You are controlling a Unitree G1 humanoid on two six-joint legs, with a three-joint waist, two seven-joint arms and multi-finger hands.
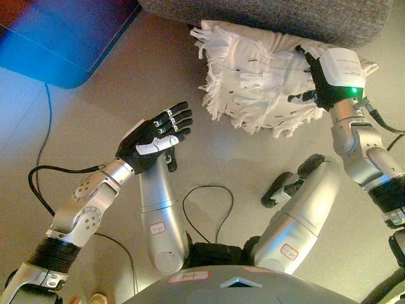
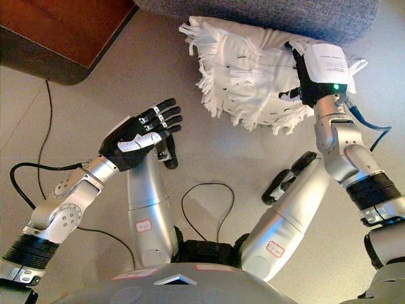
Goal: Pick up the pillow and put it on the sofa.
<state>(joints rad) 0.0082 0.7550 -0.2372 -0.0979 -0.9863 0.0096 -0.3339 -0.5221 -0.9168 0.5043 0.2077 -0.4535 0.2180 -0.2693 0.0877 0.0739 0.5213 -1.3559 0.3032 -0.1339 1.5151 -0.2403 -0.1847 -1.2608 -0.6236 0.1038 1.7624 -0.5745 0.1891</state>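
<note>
On the floor (image 2: 209, 158), a fringed pillow (image 2: 253, 69) touches the sofa (image 2: 266, 16).

Pillow (image 1: 259, 79) is seen on floor (image 1: 114, 114), up against sofa (image 1: 278, 16) base behind it. Right robot hand (image 1: 319, 79) is laid on pillow's right end. Left robot hand (image 1: 155, 136) is held above floor, left of pillow & apart from it. Wooden furniture (image 2: 63, 31) sits far left
</note>
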